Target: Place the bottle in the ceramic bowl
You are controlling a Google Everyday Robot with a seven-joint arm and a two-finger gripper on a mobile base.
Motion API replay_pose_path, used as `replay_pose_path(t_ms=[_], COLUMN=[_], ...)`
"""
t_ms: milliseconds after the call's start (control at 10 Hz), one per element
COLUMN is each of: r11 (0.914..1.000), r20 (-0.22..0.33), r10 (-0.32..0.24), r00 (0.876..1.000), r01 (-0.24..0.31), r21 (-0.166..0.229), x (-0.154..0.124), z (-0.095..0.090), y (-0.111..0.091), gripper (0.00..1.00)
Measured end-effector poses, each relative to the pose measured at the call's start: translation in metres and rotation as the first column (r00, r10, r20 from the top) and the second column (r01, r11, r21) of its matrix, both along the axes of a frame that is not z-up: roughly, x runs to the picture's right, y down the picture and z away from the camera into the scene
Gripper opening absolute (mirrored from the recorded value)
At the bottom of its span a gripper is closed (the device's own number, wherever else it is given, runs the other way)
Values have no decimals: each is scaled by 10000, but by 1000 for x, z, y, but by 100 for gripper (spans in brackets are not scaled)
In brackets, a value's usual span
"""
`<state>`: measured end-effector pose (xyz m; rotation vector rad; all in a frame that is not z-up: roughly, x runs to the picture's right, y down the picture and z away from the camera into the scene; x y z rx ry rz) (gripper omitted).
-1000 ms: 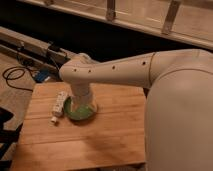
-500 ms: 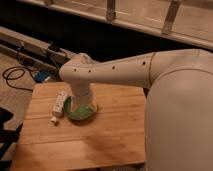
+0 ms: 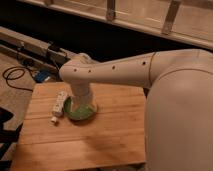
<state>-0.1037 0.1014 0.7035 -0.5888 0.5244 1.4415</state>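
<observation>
The slim white bottle point(image 3: 59, 105) lies on the wooden table point(image 3: 100, 135), its pale cap toward the front, just left of the green ceramic bowl point(image 3: 79, 112) and close against its rim. My white arm reaches in from the right and bends down over the bowl. The gripper point(image 3: 82, 102) sits at the end of the wrist, right above the bowl's inside, and the wrist hides most of it.
A black cable point(image 3: 12, 75) and a blue object point(image 3: 42, 76) lie on the floor to the left. A dark rail point(image 3: 30, 47) runs behind the table. The table's left edge is close to the bottle.
</observation>
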Motion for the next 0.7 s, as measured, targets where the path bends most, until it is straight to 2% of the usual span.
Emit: replay_pose_path(t_ms=[300,500,700], r11=[10000,9971,9894], r20=[15,139,386], r10=[3,-8,10], r00=[10000,9999,9993], r01=[-3,-3,-66], r21=[74,755,1453], x=[0,-7,-34], z=[0,5,20], y=[-2,-24,-52], gripper=[65,65,65])
